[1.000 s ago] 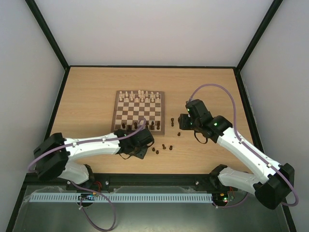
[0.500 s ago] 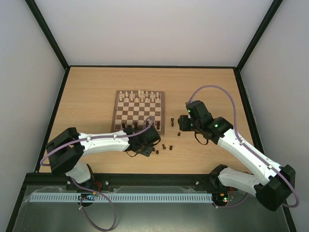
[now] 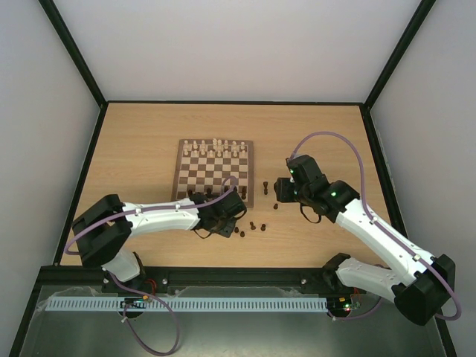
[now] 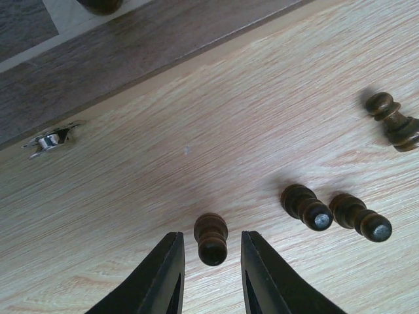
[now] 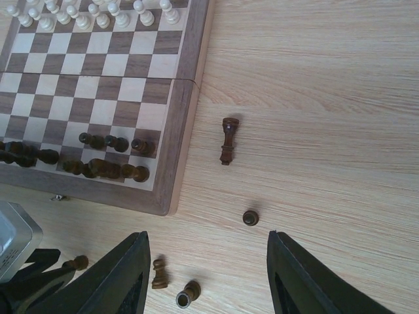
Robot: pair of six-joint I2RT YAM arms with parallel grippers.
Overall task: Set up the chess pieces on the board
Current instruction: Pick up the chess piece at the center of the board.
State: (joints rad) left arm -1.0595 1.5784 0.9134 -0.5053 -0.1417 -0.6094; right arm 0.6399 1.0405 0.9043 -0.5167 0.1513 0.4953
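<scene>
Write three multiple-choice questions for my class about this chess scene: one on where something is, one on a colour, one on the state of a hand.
1. Where is the dark pawn framed by the left hand?
A. on a cream square
B. on the tabletop beside the board
C. lifted in the air

2. What colour are the chessmen lined up on the board's far rows?
A. cream-white
B. red
C. dark brown

3. How is the right hand?
A. shut on a pawn
B. shut on nothing
C. open, holding nothing

Answers:
1 B: the left wrist view shows the pawn on light wood, outside the board's frame.
2 A: the right wrist view shows pale pieces filling the far rows.
3 C: its fingers stand wide apart with only tabletop between them.
</scene>
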